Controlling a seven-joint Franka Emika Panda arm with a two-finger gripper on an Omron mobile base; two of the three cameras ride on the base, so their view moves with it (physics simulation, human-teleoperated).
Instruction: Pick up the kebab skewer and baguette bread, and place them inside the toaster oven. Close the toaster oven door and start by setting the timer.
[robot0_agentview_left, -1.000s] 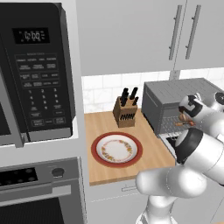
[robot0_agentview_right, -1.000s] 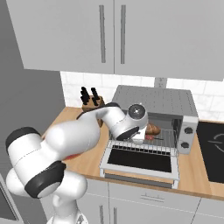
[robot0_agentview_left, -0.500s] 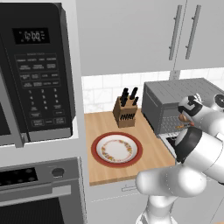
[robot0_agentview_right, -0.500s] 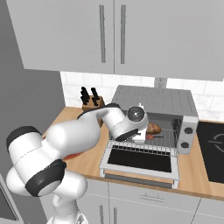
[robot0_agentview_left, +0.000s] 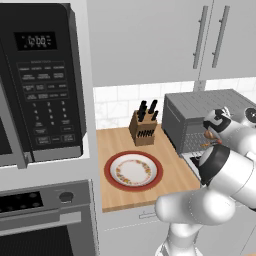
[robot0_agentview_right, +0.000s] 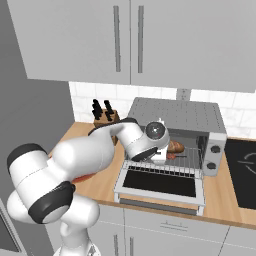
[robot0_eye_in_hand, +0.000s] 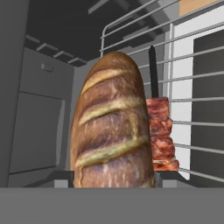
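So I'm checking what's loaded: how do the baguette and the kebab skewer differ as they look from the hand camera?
The baguette bread is a thick brown loaf with pale diagonal scores; the kebab skewer is a thin dark stick threaded with reddish meat chunks. The baguette bread sits nearer the camera, the kebab skewer behind it. Only the kebab skewer lies on the wire rack of the toaster oven; the baguette bread is still held in the gripper.

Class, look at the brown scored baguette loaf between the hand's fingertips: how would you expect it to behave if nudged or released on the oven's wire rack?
The brown scored baguette loaf looks rounded and oblong, so it may roll sideways on the wire rack. Its firm-looking crust suggests it stays stiff rather than sagging. The reddish-brown kebab skewer lying alongside could well stop a roll that way.
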